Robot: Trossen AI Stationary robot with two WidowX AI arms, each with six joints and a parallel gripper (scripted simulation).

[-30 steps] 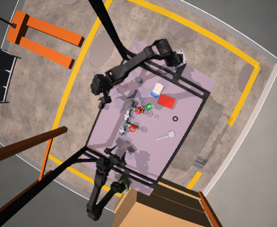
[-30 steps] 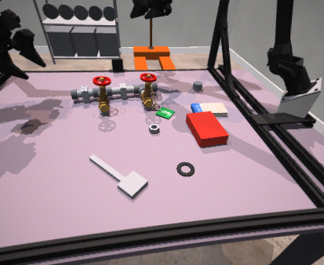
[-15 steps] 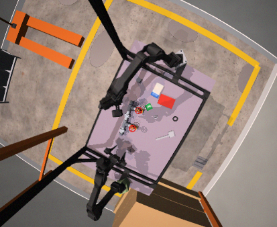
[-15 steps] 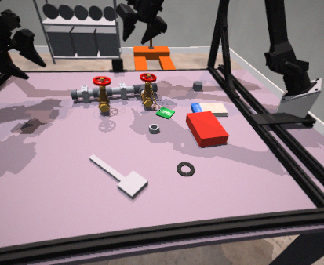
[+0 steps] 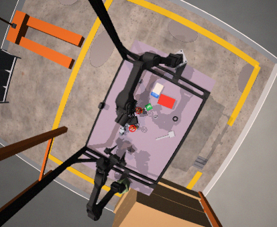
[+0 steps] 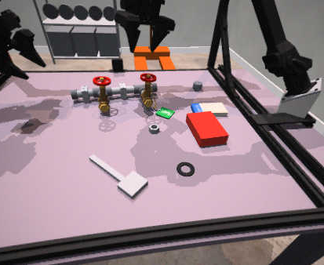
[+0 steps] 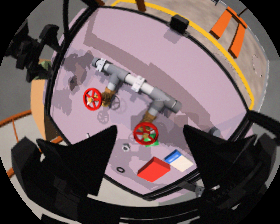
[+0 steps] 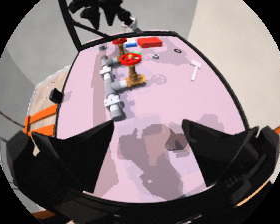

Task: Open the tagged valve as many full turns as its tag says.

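A grey pipe (image 6: 111, 92) lies across the far part of the table and carries two brass valves with red handwheels. The right valve (image 6: 148, 78) has a green tag (image 6: 165, 113) on a chain; the left valve (image 6: 101, 81) has none. My left gripper (image 6: 146, 23) is open and empty, hanging well above the tagged valve, which sits between its fingers in the left wrist view (image 7: 145, 132). My right gripper (image 6: 9, 39) is open and empty, raised off the table's left end, looking along the pipe (image 8: 111, 90).
A red block (image 6: 206, 128), a white and blue box (image 6: 210, 109), a grey nut (image 6: 154, 128), a black ring (image 6: 185, 168), a flat grey paddle (image 6: 120, 176) and a small grey cylinder (image 6: 197, 85) lie on the table. A black frame edges it.
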